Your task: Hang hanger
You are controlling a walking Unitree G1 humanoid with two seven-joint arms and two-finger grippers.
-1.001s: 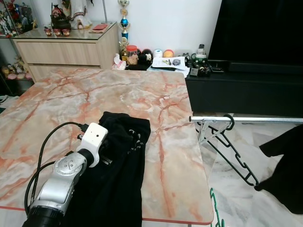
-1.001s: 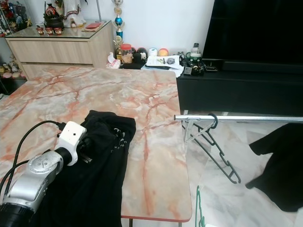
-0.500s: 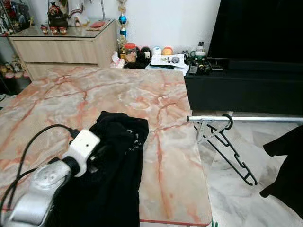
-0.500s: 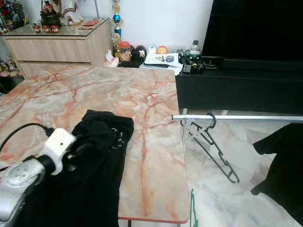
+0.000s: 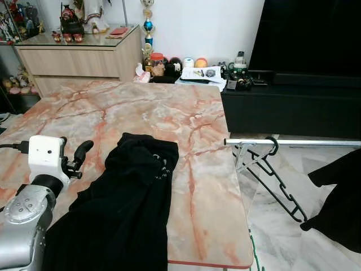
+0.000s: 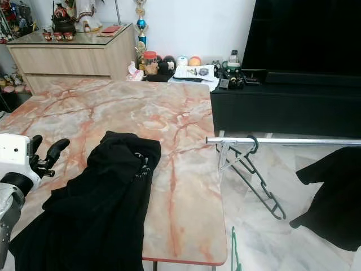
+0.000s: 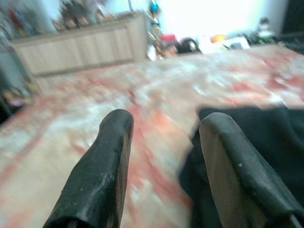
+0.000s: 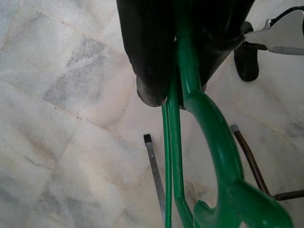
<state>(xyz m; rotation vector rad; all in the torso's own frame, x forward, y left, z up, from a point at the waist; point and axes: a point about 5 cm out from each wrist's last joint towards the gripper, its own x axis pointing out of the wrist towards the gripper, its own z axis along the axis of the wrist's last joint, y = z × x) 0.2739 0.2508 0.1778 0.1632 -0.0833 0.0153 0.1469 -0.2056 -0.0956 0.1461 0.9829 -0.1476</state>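
In the right wrist view my right gripper (image 8: 175,90) is shut on a green hanger (image 8: 209,137), held low over the tiled floor. A sliver of that green hanger (image 6: 233,249) shows beside the table's right edge. A black garment (image 5: 127,197) lies crumpled on the marble table (image 5: 169,113). My left gripper (image 6: 46,148) hovers just left of the garment, open and holding nothing; its fingers (image 7: 111,156) frame the table and the cloth's edge. To the right, a metal rail (image 5: 304,143) carries a black hanger (image 5: 272,172).
Another dark garment (image 5: 338,197) hangs at the far right below the rail. A wooden sideboard (image 5: 79,59) and a low black TV unit (image 5: 287,107) with clutter stand behind the table. Tiled floor (image 5: 271,237) lies between the table and the rail.
My left arm has drawn back off the black garment and swung left; its gripper now stands open beside the cloth. The camera shifted slightly.
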